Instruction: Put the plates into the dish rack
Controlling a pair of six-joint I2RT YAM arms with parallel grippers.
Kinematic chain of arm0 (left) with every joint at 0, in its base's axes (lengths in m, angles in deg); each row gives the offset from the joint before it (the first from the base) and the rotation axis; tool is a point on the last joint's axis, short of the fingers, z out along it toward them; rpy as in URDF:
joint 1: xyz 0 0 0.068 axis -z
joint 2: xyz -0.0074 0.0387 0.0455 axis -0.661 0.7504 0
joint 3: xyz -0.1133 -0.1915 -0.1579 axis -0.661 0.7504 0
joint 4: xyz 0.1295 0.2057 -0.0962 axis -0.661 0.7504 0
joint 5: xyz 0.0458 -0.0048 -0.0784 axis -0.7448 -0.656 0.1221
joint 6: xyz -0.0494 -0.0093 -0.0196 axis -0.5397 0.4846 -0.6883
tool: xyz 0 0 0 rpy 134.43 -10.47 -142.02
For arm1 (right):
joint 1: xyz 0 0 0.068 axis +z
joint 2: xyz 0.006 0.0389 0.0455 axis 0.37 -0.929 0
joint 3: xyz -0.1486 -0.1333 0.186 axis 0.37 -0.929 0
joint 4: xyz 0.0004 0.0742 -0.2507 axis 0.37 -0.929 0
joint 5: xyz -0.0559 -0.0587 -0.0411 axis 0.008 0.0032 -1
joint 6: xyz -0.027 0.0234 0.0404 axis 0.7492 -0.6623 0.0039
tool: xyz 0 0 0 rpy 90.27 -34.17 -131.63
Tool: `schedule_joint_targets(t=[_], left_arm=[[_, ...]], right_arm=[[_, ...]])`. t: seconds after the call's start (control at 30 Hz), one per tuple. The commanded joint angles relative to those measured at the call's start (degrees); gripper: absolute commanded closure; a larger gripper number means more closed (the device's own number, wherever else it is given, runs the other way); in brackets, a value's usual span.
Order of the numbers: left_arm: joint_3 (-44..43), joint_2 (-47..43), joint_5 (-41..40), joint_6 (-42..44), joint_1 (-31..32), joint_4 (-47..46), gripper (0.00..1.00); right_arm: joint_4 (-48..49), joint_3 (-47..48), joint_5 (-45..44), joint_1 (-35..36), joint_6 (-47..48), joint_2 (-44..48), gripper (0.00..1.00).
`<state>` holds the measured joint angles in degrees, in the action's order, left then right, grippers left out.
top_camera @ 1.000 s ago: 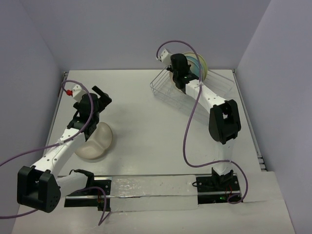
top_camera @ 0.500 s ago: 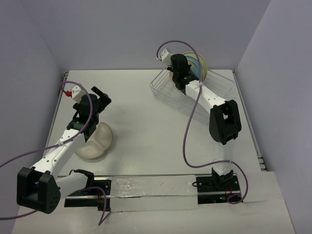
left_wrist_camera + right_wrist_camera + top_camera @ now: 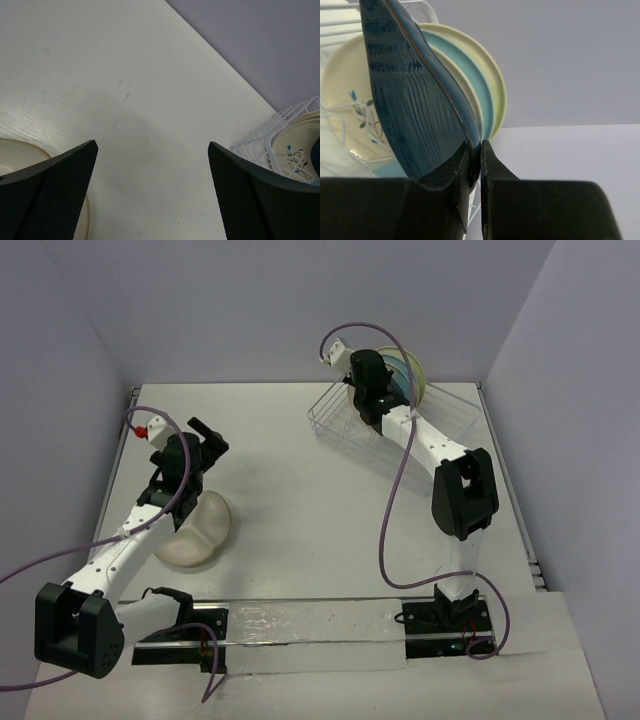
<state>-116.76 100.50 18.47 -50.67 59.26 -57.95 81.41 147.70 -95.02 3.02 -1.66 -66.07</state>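
Standing on edge over the dish rack [image 3: 335, 428] at the far right of the table [image 3: 290, 500], the dark blue leaf-shaped dish [image 3: 415, 100] is being pinched at its rim by the right gripper [image 3: 476, 150], jaws clamped on it. Round plates [image 3: 490, 90] are standing upright just behind it. The left gripper [image 3: 151, 150] is hovering with jaws spread wide by the cream divided plate [image 3: 195, 535], well apart from the rack.
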Motion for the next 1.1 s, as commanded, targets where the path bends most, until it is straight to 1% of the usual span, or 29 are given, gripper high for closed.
schedule_joint_targets(t=[0.0,0.1,0.5,0.57,0.63,0.77,1.0,1.07], left_arm=[[-0.09,-0.37,0.55,0.35,-0.48,-1.20,0.01],[0.26,-0.54,0.02,0.25,-0.48,-1.29,0.01],[-0.21,1.51,0.52,0.41,-0.64,-1.62,0.01],[-0.35,1.76,0.47,0.41,-0.66,-1.34,0.01],[-0.60,1.84,0.28,0.27,-0.66,-0.85,0.01],[-0.64,1.80,0.02,-0.03,-0.66,-0.59,0.01],[-0.99,1.67,-0.16,-0.62,-0.67,0.45,0.00],[-0.99,1.31,-0.03,-0.71,-0.72,0.78,0.01]], right_arm=[[2.89,0.03,2.44,0.66,-1.52,5.38,1.00],[1.83,-0.30,4.36,0.57,-2.23,5.24,1.00],[1.12,1.51,5.17,0.00,-2.08,1.66,1.00],[1.12,1.75,5.57,-0.57,-3.05,0.45,1.00],[-1.03,1.65,6.61,-0.97,-3.82,-0.43,1.00],[-2.22,0.49,10.28,-1.54,-5.53,-1.56,1.00],[-3.45,0.33,11.08,-2.81,-8.46,-3.88,1.00],[-3.45,0.30,10.89,-3.11,-9.00,-4.12,0.98]])
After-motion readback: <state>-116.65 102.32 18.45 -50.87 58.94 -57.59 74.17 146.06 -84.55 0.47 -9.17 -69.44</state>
